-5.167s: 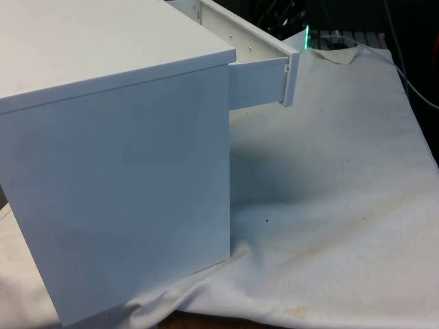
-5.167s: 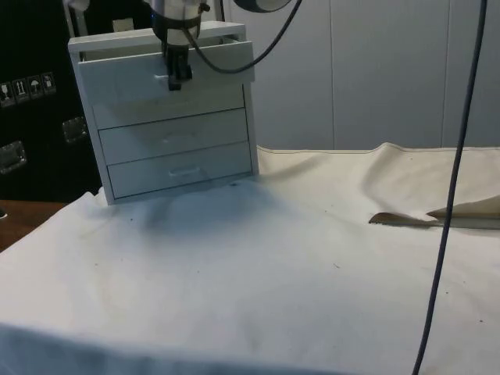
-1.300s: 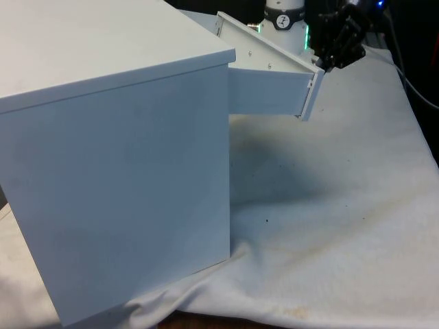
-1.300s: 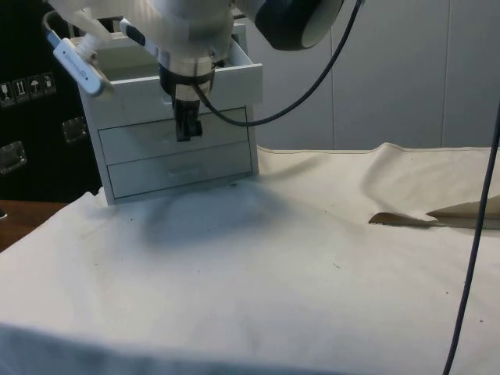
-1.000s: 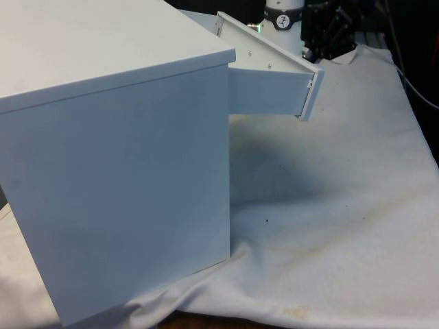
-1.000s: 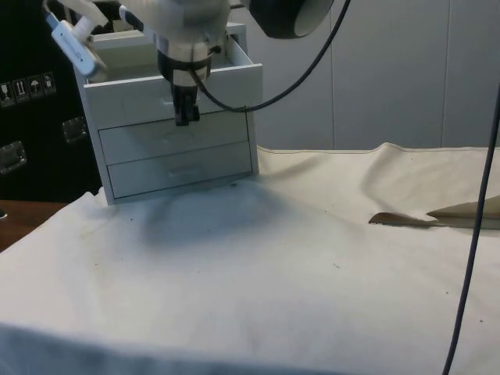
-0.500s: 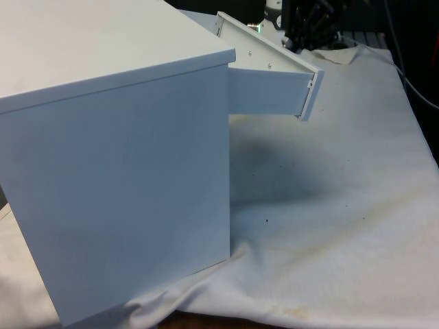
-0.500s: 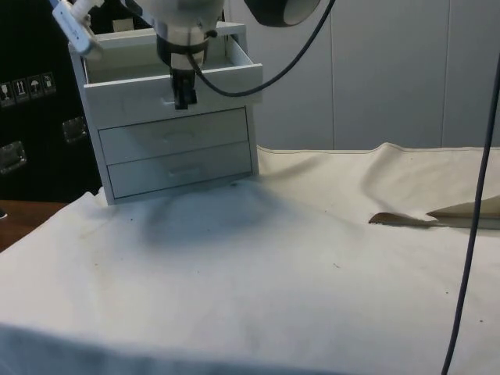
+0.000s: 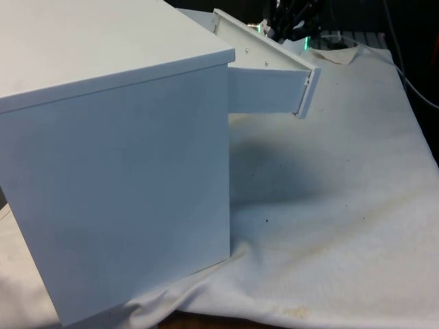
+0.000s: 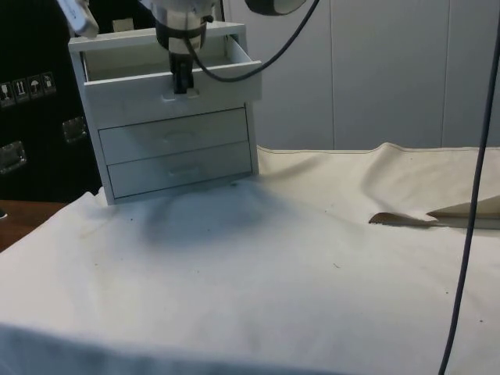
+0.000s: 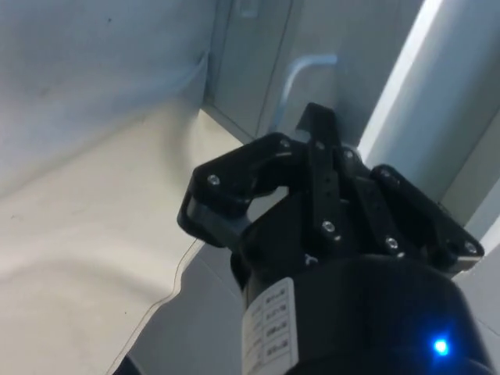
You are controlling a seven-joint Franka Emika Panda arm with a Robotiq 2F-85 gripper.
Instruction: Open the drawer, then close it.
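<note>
White three-drawer chest (image 10: 168,117), flat-panel, standing on the desk (image 10: 312,281) under a white cloth, at the corner near the dark cabinets in the side view. In the front view it shows its plain side panel (image 9: 123,185).

Top drawer (image 10: 172,86): white, pulled partly out, its front panel forward of the two drawers beneath; in the front view it juts from the chest toward that view's right (image 9: 274,82). Middle drawer (image 10: 176,134) and bottom drawer (image 10: 181,168): flush, closed.

Black two-finger gripper (image 10: 181,82): pointing down, at the middle of the top drawer's front panel. In the wrist view the gripper (image 11: 316,129) has its fingers drawn together, nothing visible between them, close to a pale curved handle (image 11: 301,74).
</note>
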